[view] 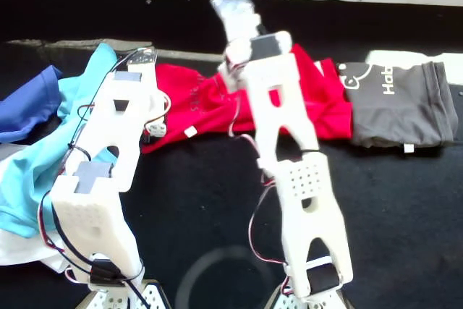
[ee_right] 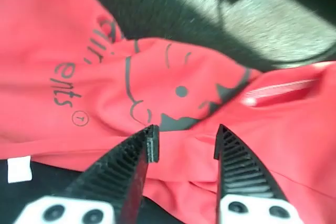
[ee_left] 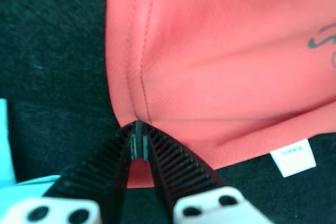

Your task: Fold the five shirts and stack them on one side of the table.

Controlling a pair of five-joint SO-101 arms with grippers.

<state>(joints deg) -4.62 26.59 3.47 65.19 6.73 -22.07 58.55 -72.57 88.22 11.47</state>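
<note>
A red shirt (view: 210, 103) lies spread across the middle back of the black table. My left gripper (ee_left: 138, 147) is shut on the red shirt (ee_left: 226, 61), pinching a hem corner near its edge. My right gripper (ee_right: 184, 142) hovers open over the red shirt (ee_right: 105, 77), above its dark printed drawing, with nothing between its fingers. In the high view the left arm (view: 119, 128) stands at the shirt's left end and the right arm (view: 271, 99) reaches over its middle. A folded grey shirt (view: 401, 106) lies at the right. Light blue (view: 43, 150) and dark blue (view: 29, 103) shirts lie at the left.
A white cloth (view: 22, 251) pokes out under the light blue shirt at the front left. A white label (ee_left: 293, 157) hangs off the red shirt's hem. The black table (view: 202, 200) shows bare between the two arm bases.
</note>
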